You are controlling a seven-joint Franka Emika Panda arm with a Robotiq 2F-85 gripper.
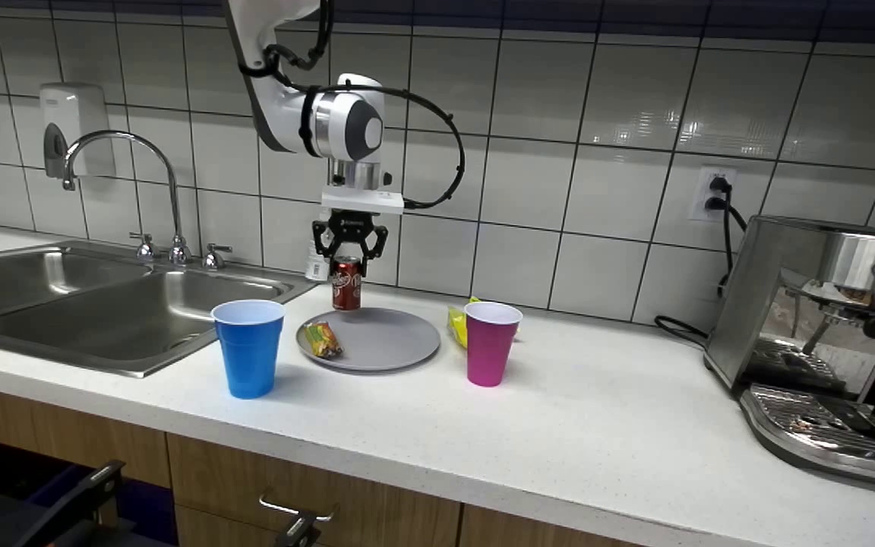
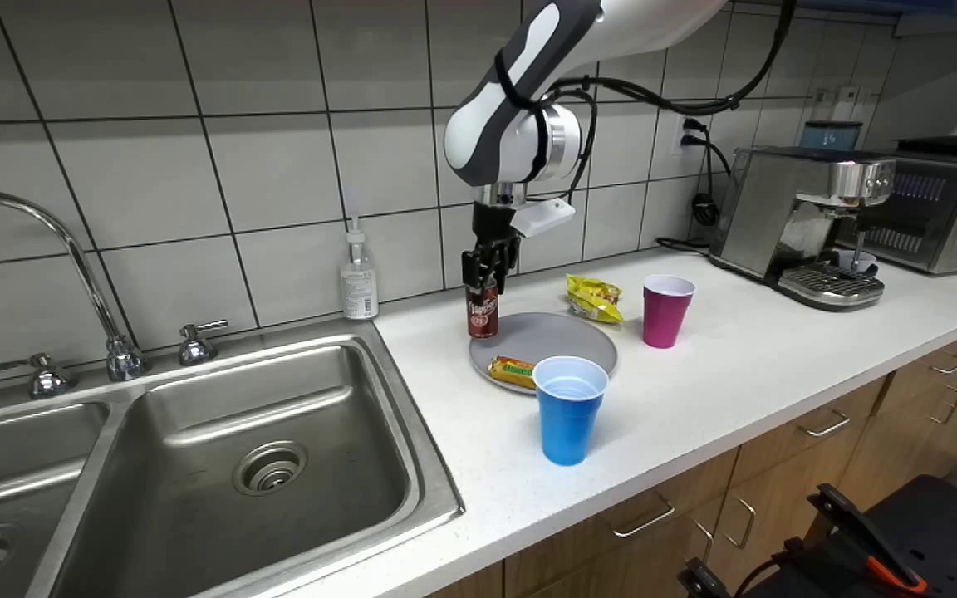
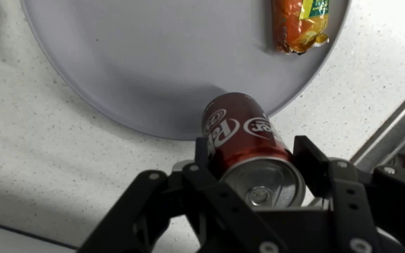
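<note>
My gripper (image 1: 348, 268) points straight down at the back of the counter, shut on a dark red soda can (image 1: 345, 287). In the wrist view one black finger lies on each side of the can (image 3: 237, 130), near its silver lid. The can looks upright, its lower end by the rim of a grey plate (image 1: 388, 346). Whether it rests there or hangs just above cannot be told. An orange-and-yellow wrapped snack (image 3: 299, 26) lies on the plate, toward the sink side. A blue cup (image 2: 568, 423) and a magenta cup (image 2: 664, 316) stand upright near the plate.
A yellow snack bag (image 2: 594, 299) lies behind the magenta cup. The steel sink (image 2: 279, 349) with its faucet (image 1: 172, 190) borders the counter, with a clear pump bottle (image 2: 359, 282) at its corner. An espresso machine (image 1: 825, 327) stands farther along, and a tiled wall (image 1: 544, 190) runs behind.
</note>
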